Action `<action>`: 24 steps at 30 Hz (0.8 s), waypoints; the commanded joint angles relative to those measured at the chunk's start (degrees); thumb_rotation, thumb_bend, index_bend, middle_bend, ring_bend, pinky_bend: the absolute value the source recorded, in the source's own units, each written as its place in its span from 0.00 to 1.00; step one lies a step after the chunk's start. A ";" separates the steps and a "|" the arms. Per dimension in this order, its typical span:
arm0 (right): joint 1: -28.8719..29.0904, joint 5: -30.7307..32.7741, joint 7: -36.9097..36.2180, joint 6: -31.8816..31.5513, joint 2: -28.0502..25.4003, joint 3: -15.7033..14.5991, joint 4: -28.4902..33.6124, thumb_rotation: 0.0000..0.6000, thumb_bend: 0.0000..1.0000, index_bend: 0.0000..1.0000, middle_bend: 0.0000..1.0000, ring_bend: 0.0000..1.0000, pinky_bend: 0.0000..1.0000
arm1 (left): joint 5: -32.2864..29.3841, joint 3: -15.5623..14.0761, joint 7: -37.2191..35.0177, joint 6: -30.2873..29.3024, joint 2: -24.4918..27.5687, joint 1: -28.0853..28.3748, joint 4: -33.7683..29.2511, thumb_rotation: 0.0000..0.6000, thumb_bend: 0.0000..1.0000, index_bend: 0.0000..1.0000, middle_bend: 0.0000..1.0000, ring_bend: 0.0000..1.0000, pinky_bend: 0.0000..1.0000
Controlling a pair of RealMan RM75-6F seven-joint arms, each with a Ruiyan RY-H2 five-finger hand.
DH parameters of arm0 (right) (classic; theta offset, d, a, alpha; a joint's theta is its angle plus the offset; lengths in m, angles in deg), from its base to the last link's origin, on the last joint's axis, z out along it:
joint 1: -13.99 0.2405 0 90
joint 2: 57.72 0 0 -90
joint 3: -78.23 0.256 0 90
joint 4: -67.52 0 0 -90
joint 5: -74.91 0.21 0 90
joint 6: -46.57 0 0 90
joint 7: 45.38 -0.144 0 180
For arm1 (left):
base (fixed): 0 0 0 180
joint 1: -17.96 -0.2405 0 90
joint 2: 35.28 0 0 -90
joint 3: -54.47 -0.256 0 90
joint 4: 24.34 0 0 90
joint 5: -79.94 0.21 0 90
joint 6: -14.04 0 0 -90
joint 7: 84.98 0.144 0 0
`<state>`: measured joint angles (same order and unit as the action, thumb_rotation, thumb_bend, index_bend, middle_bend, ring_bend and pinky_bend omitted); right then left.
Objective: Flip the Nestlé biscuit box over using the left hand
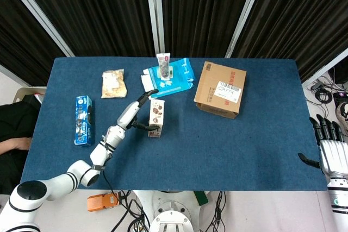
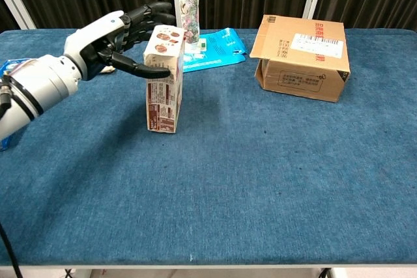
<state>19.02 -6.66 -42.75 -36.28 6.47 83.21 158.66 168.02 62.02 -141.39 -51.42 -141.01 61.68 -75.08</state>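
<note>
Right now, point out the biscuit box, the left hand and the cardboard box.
biscuit box [image 2: 163, 92]: chest view, on its front printed face.
left hand [image 2: 111, 47]: chest view, on the back of the hand beside the box.
cardboard box [image 1: 220, 89]: head view, on its top near the label.

Three boxes [image 1: 156, 118] [image 1: 219, 89], three packets [image 1: 113, 83] [image 1: 83, 119] [image 1: 169, 77] (one tube [image 1: 162, 65] upright).
</note>
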 commanded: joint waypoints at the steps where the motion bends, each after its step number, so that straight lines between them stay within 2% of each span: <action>1: -0.02 -0.09 -0.24 -0.07 0.01 0.03 -0.14 1.00 0.24 0.00 0.00 0.00 0.00 | 0.35 -0.82 2.15 0.57 1.98 -0.14 -1.79 1.00 0.00 0.00 0.00 0.00 0.03; 10: 0.04 -0.20 -1.46 0.17 0.41 0.07 -1.20 1.00 0.24 0.00 0.00 0.00 0.00 | 0.20 -2.08 9.63 2.33 7.96 -0.55 -8.51 1.00 0.00 0.00 0.00 0.00 0.00; 15: 0.15 -0.33 -2.19 0.34 0.58 0.10 -1.91 1.00 0.24 0.00 0.00 0.00 0.00 | -0.59 -2.31 17.43 3.57 11.95 -0.82 -13.34 1.00 0.00 0.00 0.00 0.00 0.00; 18: 0.18 -0.34 -2.66 0.43 0.61 0.14 -2.32 1.00 0.24 0.00 0.00 0.00 0.00 | -1.05 -2.02 25.10 2.89 15.19 -1.39 -17.59 1.00 0.00 0.00 0.00 0.00 0.00; 20: 0.21 -0.35 -2.92 0.53 0.64 0.14 -2.59 1.00 0.24 0.00 0.00 0.00 0.00 | -1.69 -1.66 32.70 2.55 18.07 -1.78 -21.61 1.00 0.00 0.00 0.00 0.00 0.00; 24: 0.31 -0.40 -3.39 0.73 0.75 0.15 -3.04 1.00 0.24 0.00 0.00 0.00 0.00 | -4.33 -0.62 45.35 3.58 24.08 -2.10 -31.78 1.00 0.00 0.00 0.00 0.00 0.00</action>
<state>19.31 -7.05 -46.12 -35.57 7.20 83.35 155.66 166.12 60.46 -106.97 -48.47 -123.18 60.20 -97.51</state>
